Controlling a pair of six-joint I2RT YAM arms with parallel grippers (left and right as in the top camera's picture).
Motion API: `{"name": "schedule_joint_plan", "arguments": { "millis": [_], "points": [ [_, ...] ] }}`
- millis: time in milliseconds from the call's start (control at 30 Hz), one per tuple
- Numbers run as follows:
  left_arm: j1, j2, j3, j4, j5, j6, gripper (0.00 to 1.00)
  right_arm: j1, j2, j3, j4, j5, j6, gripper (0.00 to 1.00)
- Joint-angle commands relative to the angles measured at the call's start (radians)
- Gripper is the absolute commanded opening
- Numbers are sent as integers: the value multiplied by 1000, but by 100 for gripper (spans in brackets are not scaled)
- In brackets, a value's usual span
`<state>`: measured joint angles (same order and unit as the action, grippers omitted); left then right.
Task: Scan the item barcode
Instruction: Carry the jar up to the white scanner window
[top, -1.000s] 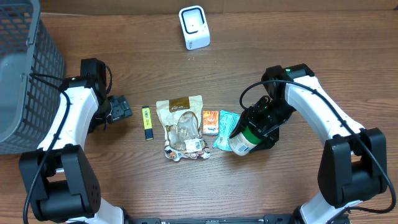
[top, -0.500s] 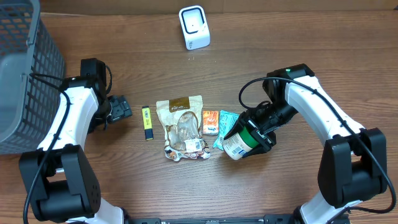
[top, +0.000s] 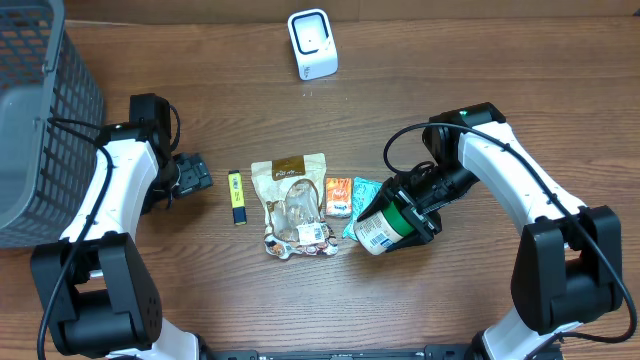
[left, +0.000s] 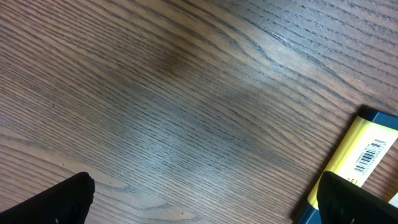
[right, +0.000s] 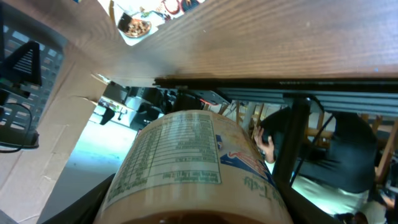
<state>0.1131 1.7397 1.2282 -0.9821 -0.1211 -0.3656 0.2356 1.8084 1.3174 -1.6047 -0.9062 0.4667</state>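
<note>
Just right of the desk's (top: 480, 90) middle, a green-banded can (top: 376, 232) lies tilted, pinched in the right tool (top: 416, 206), beside a teal packet (top: 364, 196). Well behind it stands a white scanner (top: 312, 43). Far left, the left tool (top: 193, 173) hangs spread near a yellow pack (top: 236, 197).

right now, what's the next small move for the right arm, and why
Probably swing the canister toward the white scanner at the back, printed label facing it. The right claw grips the canister, tilted on its side, while the scanner stands well away from it.
</note>
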Motion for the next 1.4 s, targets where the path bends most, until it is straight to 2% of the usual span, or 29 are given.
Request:
{"name": "schedule_joint_plan", "arguments": {
  "millis": [0, 133, 200, 300, 400, 500, 533, 667, 867, 967, 1067, 1233, 1367],
  "points": [
    [-2, 5, -3, 0, -10, 11, 100, -3, -7, 22, 55, -8, -3, 38],
    [-2, 5, -3, 0, -10, 11, 100, -3, -7, 22, 215, 157, -3, 35],
    [-2, 5, -3, 0, -10, 11, 100, -3, -7, 22, 303, 262, -3, 20],
    [-2, 5, -3, 0, -10, 11, 100, -3, -7, 22, 397, 375, -3, 17],
    [-2, 5, -3, 0, -10, 11, 100, -7, -7, 22, 483, 390, -8, 17],
    [-2, 5, -3, 0, -10, 11, 100, -22, -7, 33, 552, 361, -151, 16],
    [-2, 5, -3, 0, -10, 11, 100, -28, -7, 43, 547, 353, -153, 13],
    [-2, 5, -3, 0, -10, 11, 100, -41, -7, 159, 412, 369, -163, 12],
    [-2, 5, -3, 0, -10, 11, 100, -18, -7, 471, 120, 447, -266, 12],
    [-2, 5, -3, 0, -10, 11, 100, 2, -7, 603, 93, 547, -266, 12],
    [-2, 5, -3, 0, -10, 11, 100, 27, -7, 673, 159, 602, -267, 12],
    [-2, 5, -3, 0, -10, 11, 100, 71, 0, 677, 402, 715, -267, 11],
    [-2, 5, -3, 0, -10, 11, 100, 108, 18, 673, 601, 789, -340, 4]
  ]
}}
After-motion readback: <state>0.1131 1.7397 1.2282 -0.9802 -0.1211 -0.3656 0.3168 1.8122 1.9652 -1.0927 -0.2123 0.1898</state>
